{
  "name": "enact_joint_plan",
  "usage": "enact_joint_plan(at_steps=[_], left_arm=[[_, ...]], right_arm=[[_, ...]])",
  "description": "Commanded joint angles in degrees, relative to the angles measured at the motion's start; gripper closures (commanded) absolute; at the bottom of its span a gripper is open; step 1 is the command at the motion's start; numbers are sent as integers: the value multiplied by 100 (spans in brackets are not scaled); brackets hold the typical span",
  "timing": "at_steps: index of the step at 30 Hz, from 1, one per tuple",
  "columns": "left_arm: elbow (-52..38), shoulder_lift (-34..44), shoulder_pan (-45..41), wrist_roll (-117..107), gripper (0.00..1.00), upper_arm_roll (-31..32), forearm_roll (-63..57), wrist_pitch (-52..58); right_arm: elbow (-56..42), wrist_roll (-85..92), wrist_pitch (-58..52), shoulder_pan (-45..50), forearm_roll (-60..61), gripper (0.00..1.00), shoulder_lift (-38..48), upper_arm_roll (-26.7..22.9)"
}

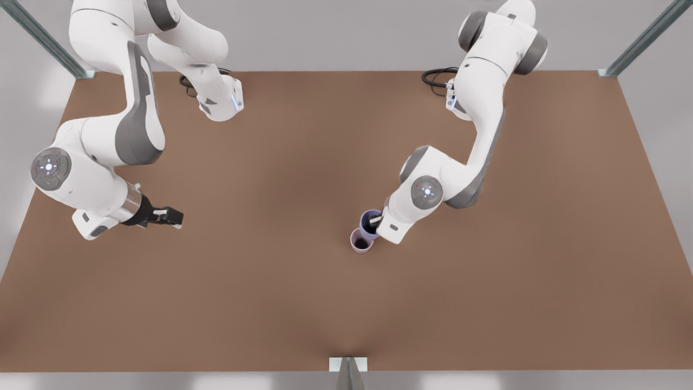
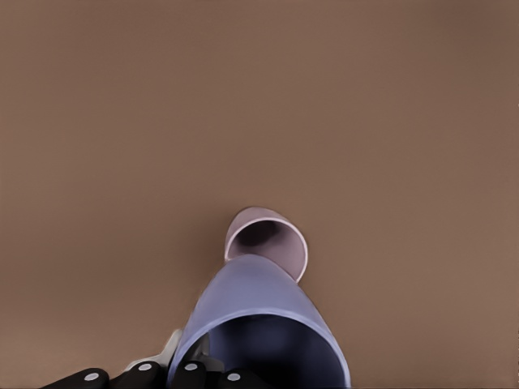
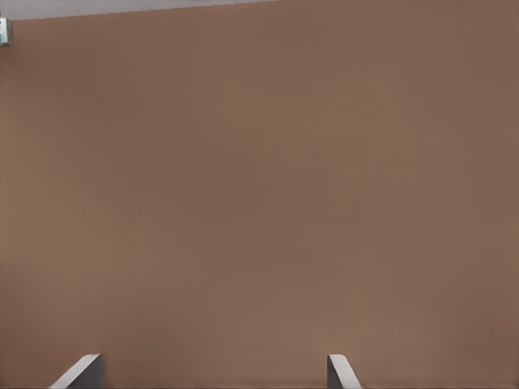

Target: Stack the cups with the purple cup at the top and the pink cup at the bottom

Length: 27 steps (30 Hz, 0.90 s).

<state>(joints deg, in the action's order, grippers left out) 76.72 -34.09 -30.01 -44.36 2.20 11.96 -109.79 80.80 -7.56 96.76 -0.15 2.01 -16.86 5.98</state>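
Brown and bare, a table [image 1: 303,303] fills the scene, framed by grey walls. Near its middle stands one pink cup [image 1: 361,241], upright, mouth open. One purple cup [image 1: 370,222] hangs touching or just above its far rim, clamped by the rim in the left pincer [image 1: 377,221], one finger reaching inside. The left wrist view looks down into the purple cup [image 2: 258,334], with the pink cup [image 2: 268,241] just beyond it. Stacking is not yet done; the purple cup seems still to need centring and lowering. The right pincer [image 1: 169,216] waits well apart toward the front view's left edge, fingers spread and empty.
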Motion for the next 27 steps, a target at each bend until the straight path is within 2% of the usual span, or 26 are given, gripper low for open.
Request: enact_joint_plan(at_steps=[1, 8, 27], left_arm=[[1, -18, -4, -2, 79, 0, 316, -33], [1, -194, -57, -99, 79, 0, 421, -464], [27, -361, 39, -55, 79, -9, 413, -561]], right_arm=[[-3, -9, 1, -3, -8, 0, -1, -9], [-3, 26, -26, -20, -17, 0, 25, -9], [-3, 26, -17, -20, -17, 0, -1, -9]])
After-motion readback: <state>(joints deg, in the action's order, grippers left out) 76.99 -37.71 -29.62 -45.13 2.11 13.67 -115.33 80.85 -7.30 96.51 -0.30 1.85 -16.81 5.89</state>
